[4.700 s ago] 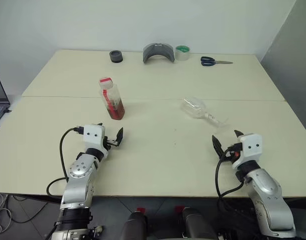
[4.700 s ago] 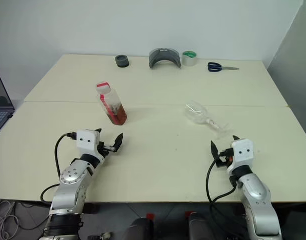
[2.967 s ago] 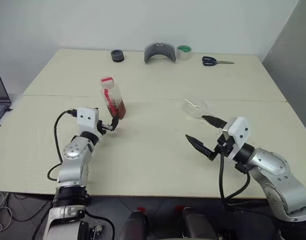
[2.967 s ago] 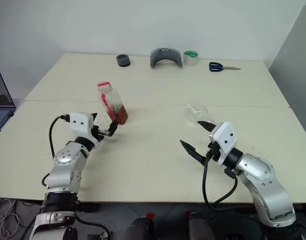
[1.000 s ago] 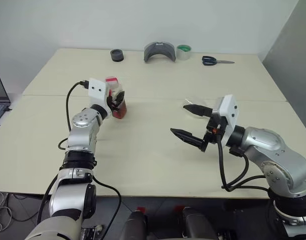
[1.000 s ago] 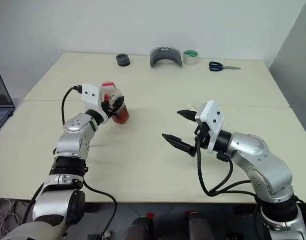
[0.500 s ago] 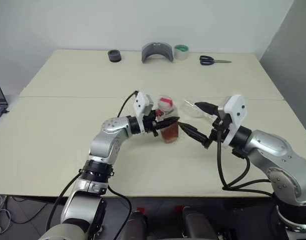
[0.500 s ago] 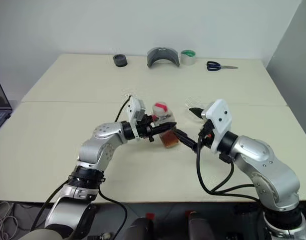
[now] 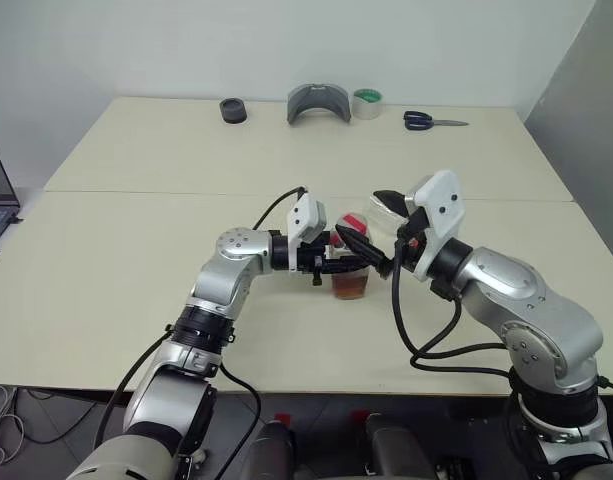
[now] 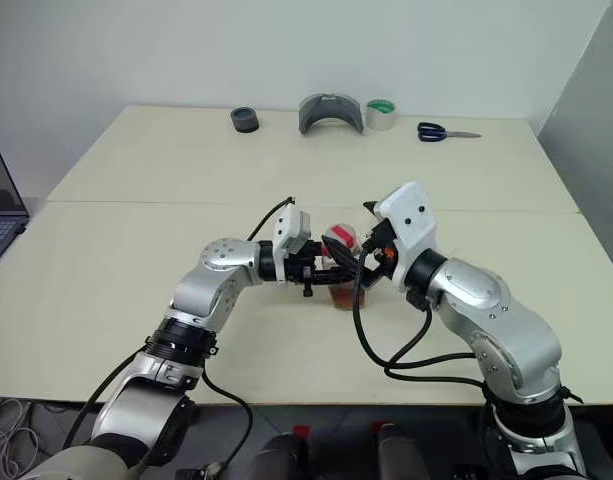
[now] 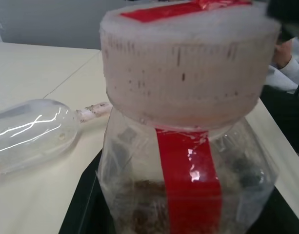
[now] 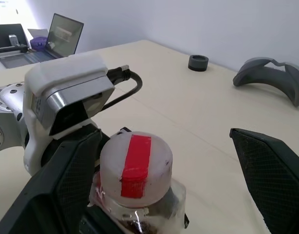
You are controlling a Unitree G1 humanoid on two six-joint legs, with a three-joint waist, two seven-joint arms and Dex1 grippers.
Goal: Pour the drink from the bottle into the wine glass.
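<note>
Left gripper (image 9: 348,262) clamped, right gripper (image 12: 164,185) spread wide

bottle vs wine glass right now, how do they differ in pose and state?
The bottle stands upright, clamped in the left tool; the wine glass lies on its side on the table, free of both tools. The bottle holds reddish-brown drink at its base; the wine glass looks empty. The bottle wears a white cap with a red strip; the wine glass is plain and open-mouthed. Both are clear and see-through.
</note>
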